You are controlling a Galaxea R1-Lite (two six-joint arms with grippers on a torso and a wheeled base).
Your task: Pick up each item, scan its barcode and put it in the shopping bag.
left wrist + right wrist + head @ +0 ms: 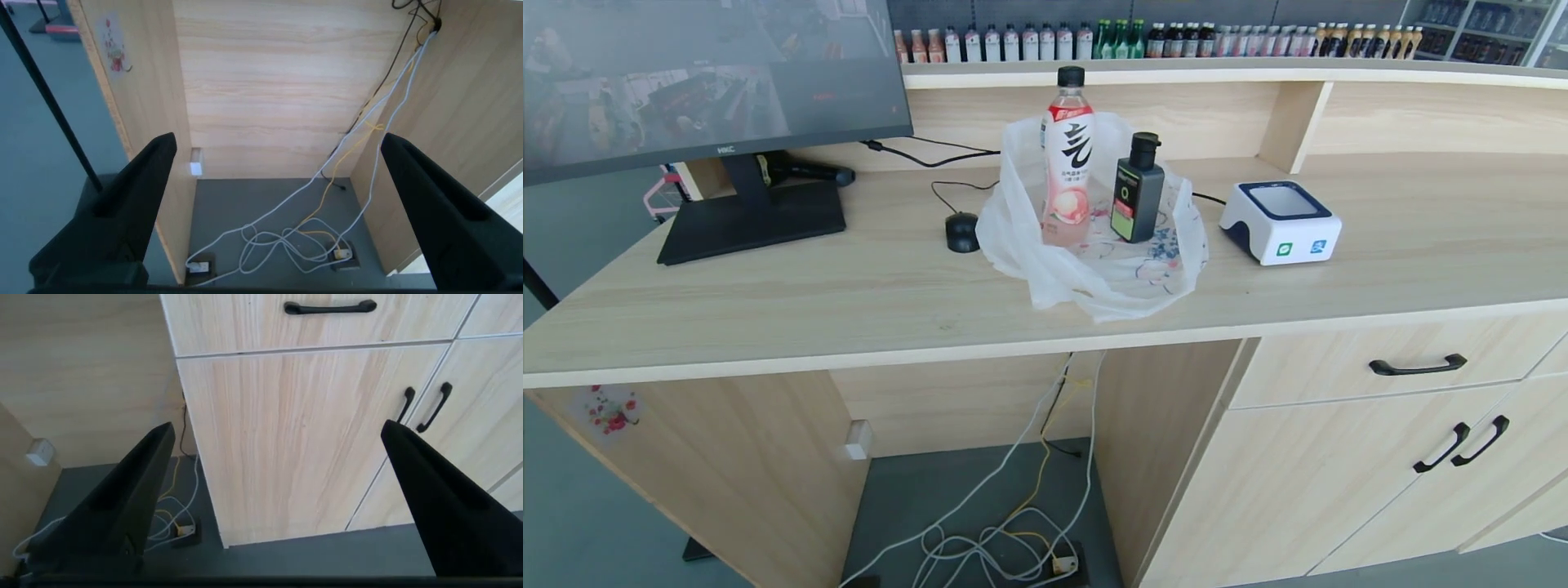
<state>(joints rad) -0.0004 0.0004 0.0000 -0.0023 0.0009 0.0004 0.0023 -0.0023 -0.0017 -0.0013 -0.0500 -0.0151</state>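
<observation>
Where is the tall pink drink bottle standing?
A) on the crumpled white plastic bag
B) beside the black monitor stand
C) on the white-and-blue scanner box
A: the tall pink drink bottle stands upright on the crumpled white plastic bag, beside a small black bottle.

I've got bare counter (768,302) in front of the bag (1029,245) and to the right of the scanner (1278,222). The mouse (962,232) sits just left of the bag, and the monitor (711,73) stands farther left. The raised shelf (1217,75) walls off the back behind the pink bottle (1067,163) and dark bottle (1137,192).
</observation>
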